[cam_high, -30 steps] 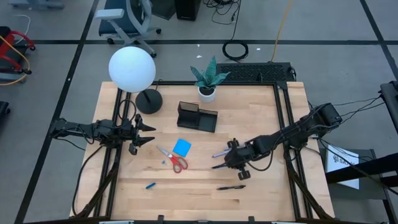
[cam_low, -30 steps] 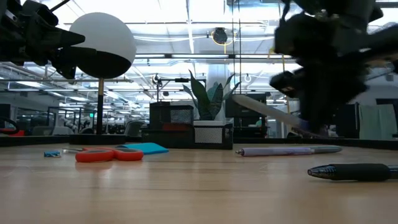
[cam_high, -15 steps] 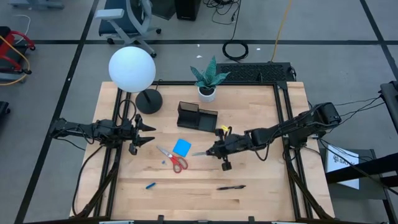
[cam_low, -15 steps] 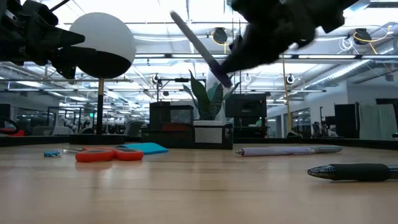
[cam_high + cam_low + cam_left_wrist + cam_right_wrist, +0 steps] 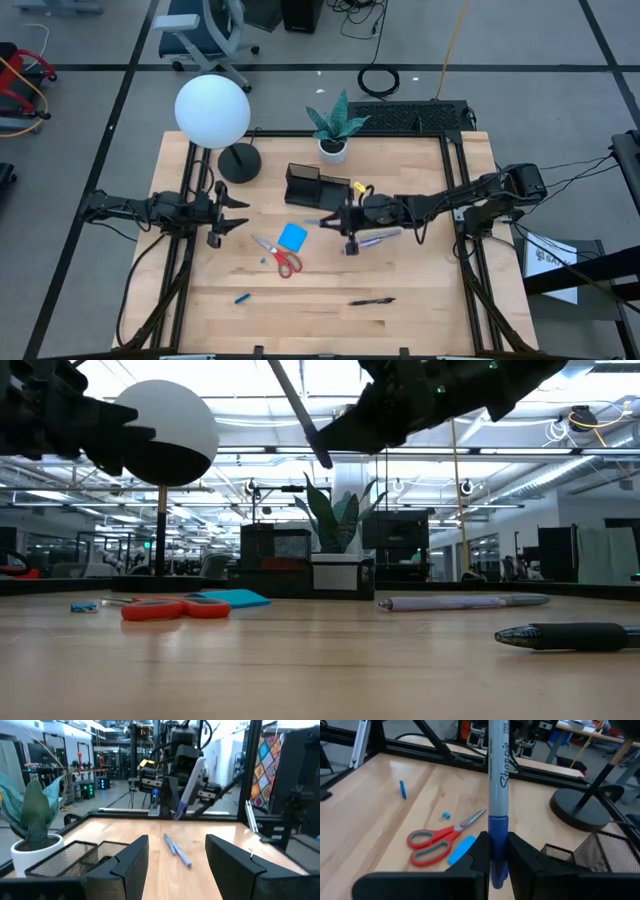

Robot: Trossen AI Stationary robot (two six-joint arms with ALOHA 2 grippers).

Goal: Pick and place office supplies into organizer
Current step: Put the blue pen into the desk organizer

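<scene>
My right gripper (image 5: pixel 338 222) is shut on a grey-and-blue pen (image 5: pixel 318 222), high over the table just near of the black organizer (image 5: pixel 317 188). A second grey-and-blue pen (image 5: pixel 372 238) lies flat on the table under that arm. The red-handled scissors (image 5: pixel 277 255), the blue note pad (image 5: pixel 292 236), a tiny blue piece (image 5: pixel 264 260) and a black pen (image 5: pixel 372 300) lie on the wood. My left gripper (image 5: pixel 235 215) waits open at the table's left side, holding nothing. My right gripper pinches the pen's blue end (image 5: pixel 498 827) between its two fingers (image 5: pixel 481 854). The fingers come from the table's right, nearly level, and lie across the pen. The grey barrel (image 5: pixel 497 765) juts out past the fingertips, slanting upward (image 5: pixel 295 405), lifted clear of the table.
A lamp with a white globe (image 5: pixel 212 110) and round black base (image 5: pixel 239 162) stands far left. A white plant pot (image 5: pixel 332 150) stands behind the organizer. A small blue stick (image 5: pixel 242 297) lies near the front edge. Bare wood lies between scissors and black pen.
My right gripper has risen and gone toward the table's far edge and left, toward the organizer, tipping up from pointing steeply down to nearly level. The held pen came up with it and now slants upward. The other pen stayed on the table.
</scene>
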